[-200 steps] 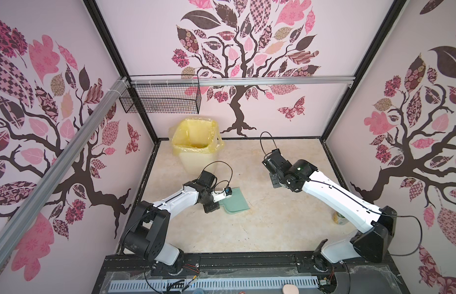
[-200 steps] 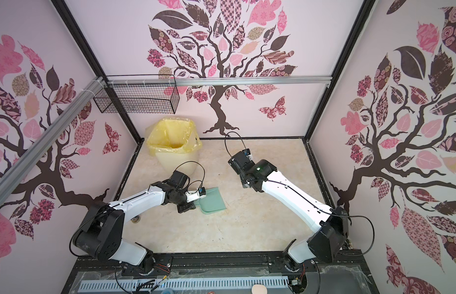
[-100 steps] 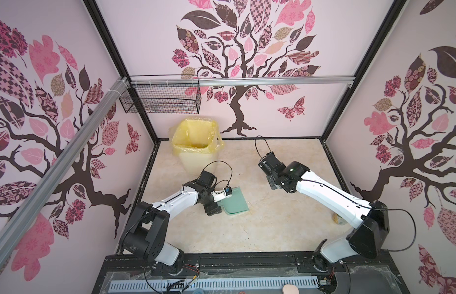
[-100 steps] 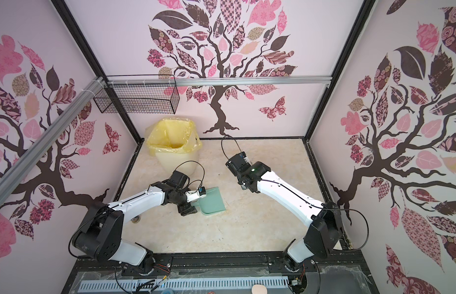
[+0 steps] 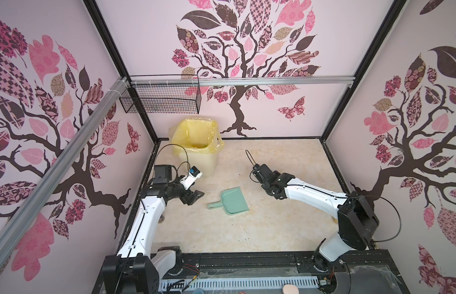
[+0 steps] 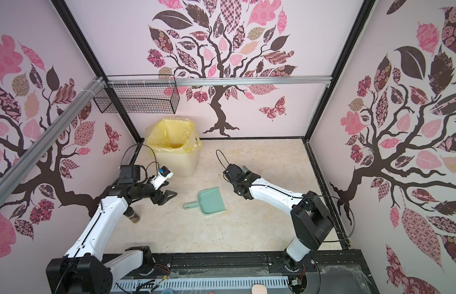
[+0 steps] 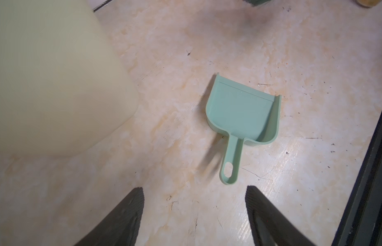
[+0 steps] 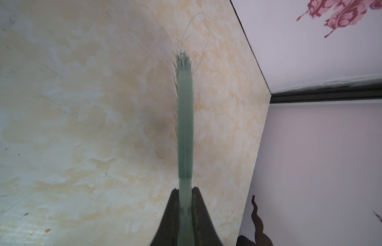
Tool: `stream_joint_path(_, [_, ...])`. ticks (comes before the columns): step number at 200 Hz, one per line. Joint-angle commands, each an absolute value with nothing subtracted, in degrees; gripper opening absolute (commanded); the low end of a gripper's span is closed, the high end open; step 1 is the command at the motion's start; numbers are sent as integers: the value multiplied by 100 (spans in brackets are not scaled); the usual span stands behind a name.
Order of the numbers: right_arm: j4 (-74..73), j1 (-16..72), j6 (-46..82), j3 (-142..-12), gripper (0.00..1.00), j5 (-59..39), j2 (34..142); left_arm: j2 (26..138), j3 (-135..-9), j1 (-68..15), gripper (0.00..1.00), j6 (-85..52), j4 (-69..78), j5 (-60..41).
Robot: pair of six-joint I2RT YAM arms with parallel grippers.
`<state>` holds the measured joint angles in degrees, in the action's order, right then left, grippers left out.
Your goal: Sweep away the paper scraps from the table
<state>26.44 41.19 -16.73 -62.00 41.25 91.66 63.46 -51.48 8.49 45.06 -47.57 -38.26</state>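
**Left gripper open by the dustpan, right gripper clamped on the brush**

We see the left gripper with its two black jaws spread wide and nothing between them. It hovers above the table, a beige, cream-marbled surface with a black frame edge. The gripper sits near the table's left edge and points at the dustpan.

The teal plastic dustpan lies flat on the table, a little left of the middle. Its handle points toward the left gripper and ends just short of the jaws, without touching them. Its wide mouth faces the right edge.

The right gripper has its jaws pressed tight on the handle of a teal brush. The brush runs straight out from the jaws, with pale green bristles fringing its far end. We cannot tell whether the bristles touch the surface. In both top views this gripper is over the far half of the table, just right of the middle, apart from the dustpan.

A cream waste bin with a yellow plastic liner stands in the far left corner of the table. We cannot tell what lies inside it.

Of the paper scraps we can make out only one tiny orange fleck, seen in the right wrist view. It lies on the bare table, apart from the brush.

A small dark jar stands near the left edge, partly under the left arm.
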Motion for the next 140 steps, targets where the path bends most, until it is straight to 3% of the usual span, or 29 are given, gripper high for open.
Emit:
stream_joint_path(1, [1863, 4155, -2401, -6019, 7, 4433, 9240, 6371, -5188, 1582, 78, 5116, -5712, -4749])
stream_joint_path(29, [1415, 4179, -2659, -5712, 10, 4467, 9404, 6395, -4969, 1895, 77, 5580, -6208, -4841])
stream_joint_path(116, [1142, 4434, -2678, -5465, 11, 4677, 10363, 5888, -4667, 1902, 77, 5178, -5992, -4814])
stream_joint_path(140, [1256, 4431, -2544, -5495, 19, 4551, 10415, 5940, -4641, 1905, 77, 5242, -6029, -4816])
